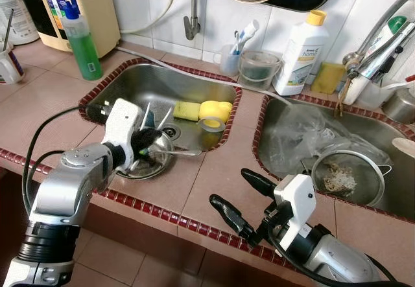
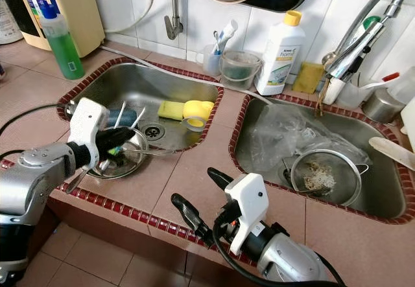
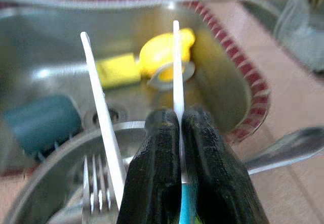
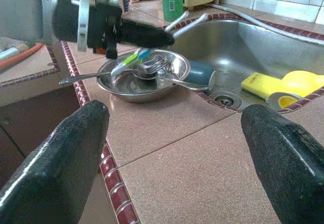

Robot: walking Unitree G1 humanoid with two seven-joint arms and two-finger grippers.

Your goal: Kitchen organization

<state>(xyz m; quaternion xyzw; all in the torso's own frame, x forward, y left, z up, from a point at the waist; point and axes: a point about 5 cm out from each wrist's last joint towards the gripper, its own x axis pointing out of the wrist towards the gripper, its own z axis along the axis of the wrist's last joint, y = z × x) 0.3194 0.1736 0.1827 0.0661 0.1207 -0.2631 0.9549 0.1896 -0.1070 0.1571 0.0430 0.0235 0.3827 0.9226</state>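
Observation:
A steel bowl (image 1: pixel 137 165) holding forks (image 3: pixel 93 183) and a spoon sits on the tiled counter at the front rim of the left sink (image 1: pixel 130 80). My left gripper (image 1: pixel 150 141) hovers just above the bowl, shut on a thin utensil (image 3: pixel 175 67) with a white shaft and a green-blue handle (image 4: pixel 132 58). A second white stick (image 3: pixel 98 97) leans up beside it, outside the fingers. My right gripper (image 1: pixel 230 186) stands open over the counter's front edge, between the two sinks, holding nothing.
The left sink holds a yellow sponge (image 1: pixel 186 110), a yellow object with a tape roll (image 1: pixel 213 120) and a dark teal cup (image 4: pixel 200 72). A green soap bottle (image 1: pixel 81 41) stands behind it. The right sink has a mesh strainer (image 1: pixel 340 173) and clear plastic.

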